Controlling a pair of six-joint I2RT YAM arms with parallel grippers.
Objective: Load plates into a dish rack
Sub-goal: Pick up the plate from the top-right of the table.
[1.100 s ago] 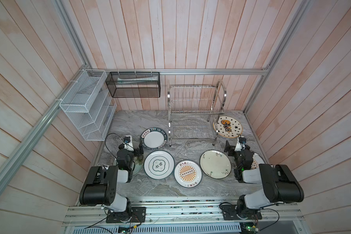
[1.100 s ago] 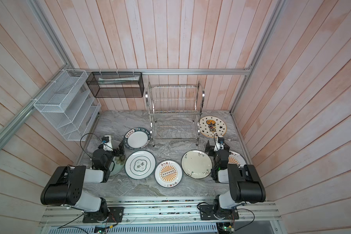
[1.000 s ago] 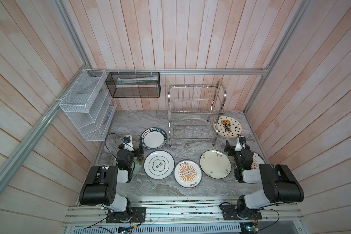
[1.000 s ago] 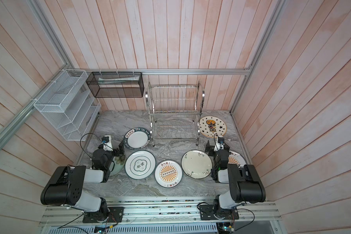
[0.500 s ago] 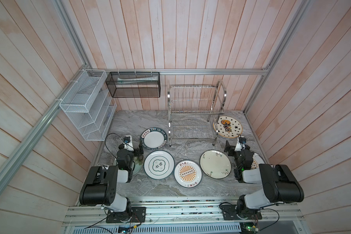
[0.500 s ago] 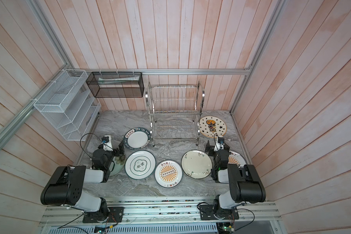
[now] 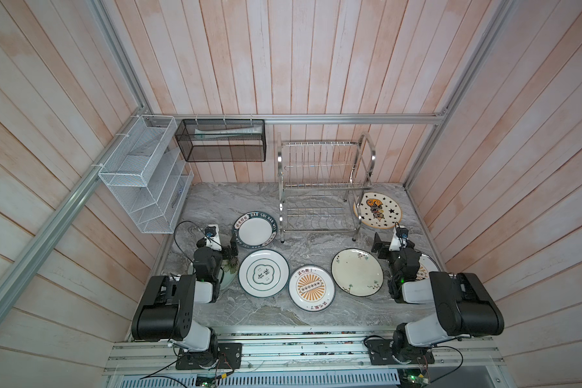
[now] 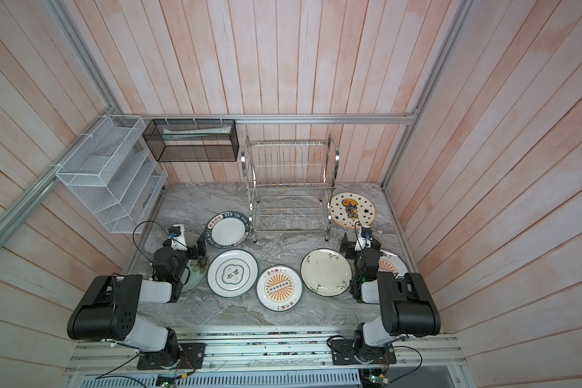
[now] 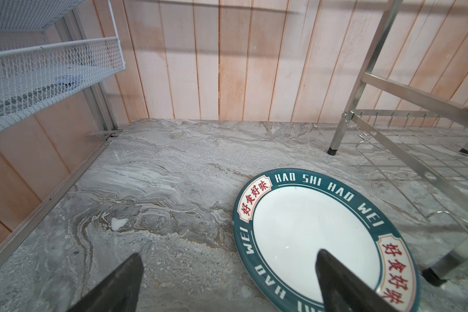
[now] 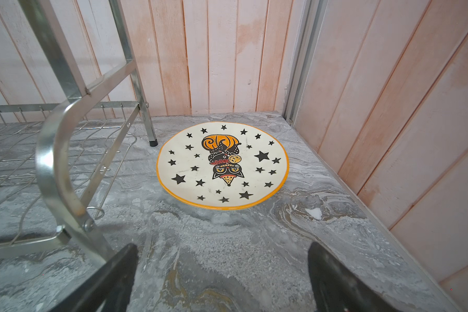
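Note:
The steel dish rack [image 7: 320,188] stands empty at the back of the marble table. Several plates lie flat in front of it: green-lettered [image 7: 255,230], green quatrefoil [image 7: 263,272], orange sunburst [image 7: 311,288], cream floral [image 7: 357,272]; a black-starred [image 7: 378,210] one lies right of the rack. A pale green plate [image 7: 227,280] is partly under my left arm. A second sunburst plate [image 7: 425,268] is partly under my right arm. My left gripper [image 9: 228,254] is open and low, one finger over the green-lettered plate [image 9: 308,237]. My right gripper [image 10: 222,244] is open over bare marble, short of the black-starred plate [image 10: 222,164].
A white mesh organizer [image 7: 145,174] hangs on the left wall and a black mesh basket [image 7: 220,144] on the back wall. Wooden walls close in the table on three sides. A rack leg [image 10: 65,173] stands close beside my right gripper.

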